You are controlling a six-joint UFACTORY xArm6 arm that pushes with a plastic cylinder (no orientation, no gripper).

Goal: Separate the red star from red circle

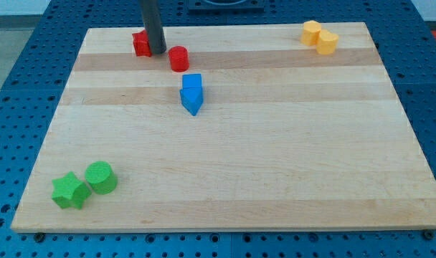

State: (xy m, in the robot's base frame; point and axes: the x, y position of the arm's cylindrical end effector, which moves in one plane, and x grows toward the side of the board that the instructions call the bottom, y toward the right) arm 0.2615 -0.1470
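Red star (140, 44), partly hidden behind my rod, sits near board's (275, 179) top-left edge. My tip (158, 52) holds nothing, touching the star's right side. Red circle (178, 58), a short cylinder, lies just right, apart.

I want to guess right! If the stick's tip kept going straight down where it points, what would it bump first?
Probably the wooden board: my tip sits between the red star and the red circle, apparently over bare wood, though depth is unclear.

red star (140, 44), red circle (178, 58), blue blocks (191, 93), green blocks (84, 184), yellow blocks (319, 37)
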